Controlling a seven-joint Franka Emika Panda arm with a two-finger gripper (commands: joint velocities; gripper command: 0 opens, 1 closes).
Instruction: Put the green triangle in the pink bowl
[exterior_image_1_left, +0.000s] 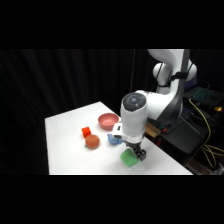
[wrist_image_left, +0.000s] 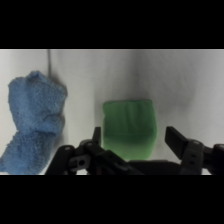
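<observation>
Gripper (wrist_image_left: 132, 137) hangs low over the green triangle (wrist_image_left: 129, 129), jaws spread wide to either side of it and holding nothing. The triangle sits between the fingertips; the pink bowl (exterior_image_1_left: 108, 120) lies toward eleven o'clock in the side view.

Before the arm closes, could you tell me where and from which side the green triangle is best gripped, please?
Grip the green triangle across its two opposite side faces, coming straight down from above. In the wrist view it lies flat on the white table, and its sides look roughly parallel. The open hand already straddles it, one finger per side. The blue cloth stands apart, so it should not interfere.
</observation>
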